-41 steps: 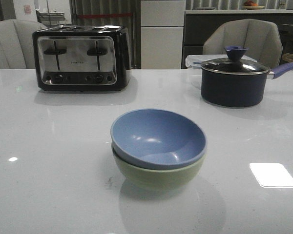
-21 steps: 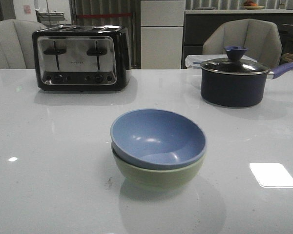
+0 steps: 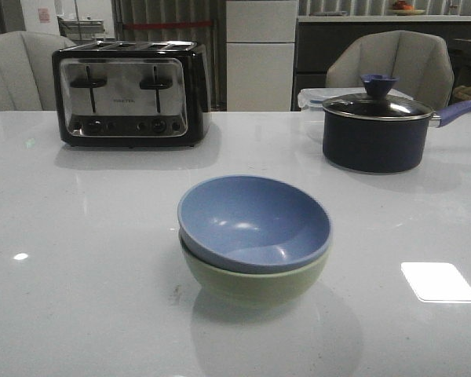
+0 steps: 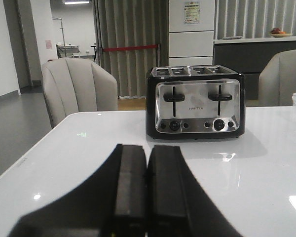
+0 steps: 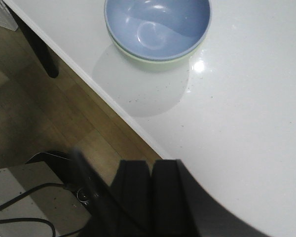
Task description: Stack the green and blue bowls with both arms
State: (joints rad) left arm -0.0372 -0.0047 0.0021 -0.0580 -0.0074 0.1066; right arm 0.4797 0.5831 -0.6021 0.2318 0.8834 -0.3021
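The dusty blue bowl (image 3: 255, 220) sits nested inside the pale green bowl (image 3: 255, 284) at the middle of the white table, near its front edge. Both also show in the right wrist view, the blue bowl (image 5: 158, 24) over the green bowl's rim (image 5: 153, 62). Neither arm shows in the front view. My left gripper (image 4: 148, 150) is shut and empty, well above the table's left side, pointing at the toaster. My right gripper (image 5: 151, 165) is shut and empty, above the table's edge, well apart from the bowls.
A black and chrome toaster (image 3: 129, 94) stands at the back left, also in the left wrist view (image 4: 196, 103). A dark lidded saucepan (image 3: 377, 129) with a blue-purple handle stands at the back right. Chairs stand behind the table. The table edge (image 5: 113, 108) drops to a wooden floor.
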